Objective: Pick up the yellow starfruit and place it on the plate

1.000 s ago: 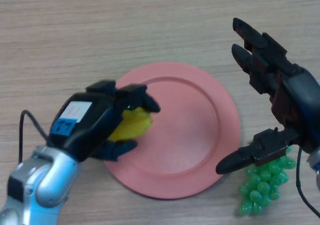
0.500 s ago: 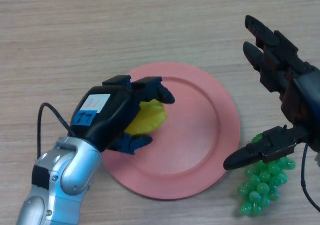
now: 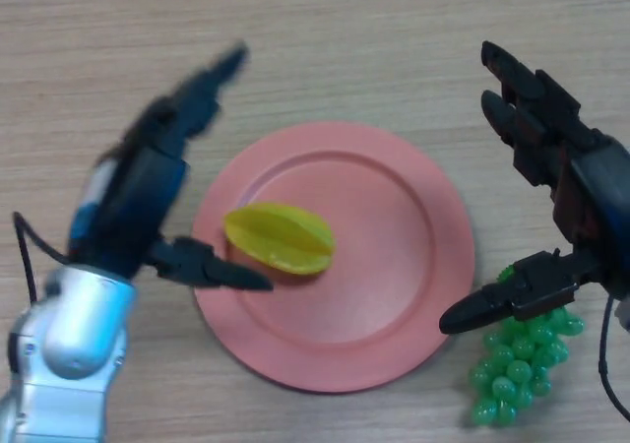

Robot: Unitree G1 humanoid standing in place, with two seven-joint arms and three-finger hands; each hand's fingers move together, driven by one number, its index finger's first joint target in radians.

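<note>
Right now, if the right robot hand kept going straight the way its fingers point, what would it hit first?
Probably the left robot hand: the right robot hand points its fingers mostly left, out over the plate. Height is unclear.

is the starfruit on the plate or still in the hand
On the plate. The starfruit lies on the left part of the pink plate, and the left hand is spread open, not gripping it.
</note>
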